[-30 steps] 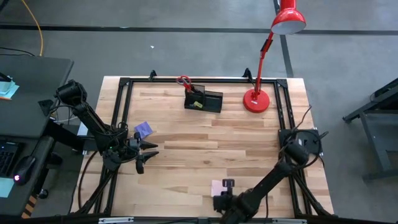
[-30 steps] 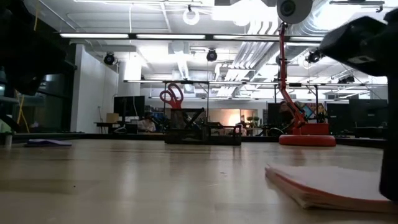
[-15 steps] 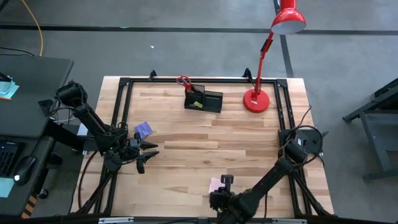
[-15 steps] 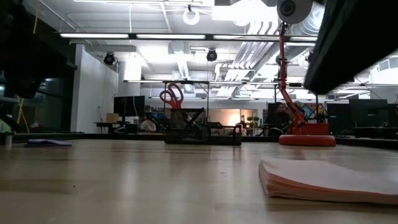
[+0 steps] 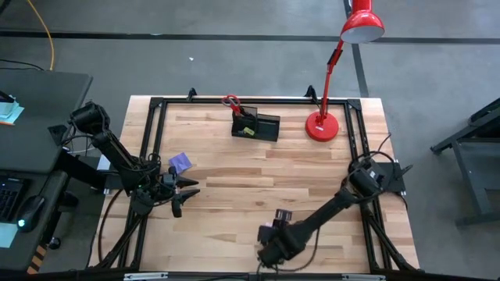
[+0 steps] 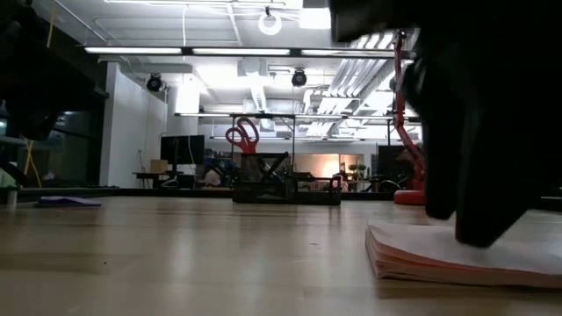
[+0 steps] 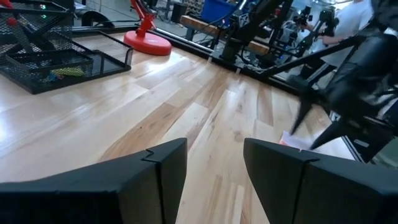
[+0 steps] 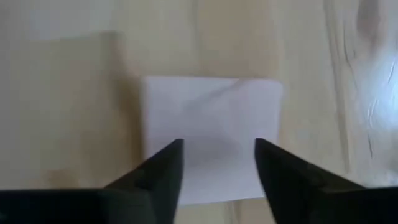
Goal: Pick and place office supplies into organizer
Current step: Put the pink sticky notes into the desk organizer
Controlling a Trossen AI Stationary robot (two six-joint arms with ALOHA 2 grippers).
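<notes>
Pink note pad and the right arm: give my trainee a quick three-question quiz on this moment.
1. True or false: the pink note pad lies flat on the table.
2. Which gripper is directly above the pad? A) left gripper B) right gripper C) neither
3. Fill in: the red-handled scissors stand in the black ____ at the far edge.

Key
1. True.
2. B. The right gripper is over the pad with its fingers apart; the left gripper waits near the purple note pad.
3. Organizer.
</notes>
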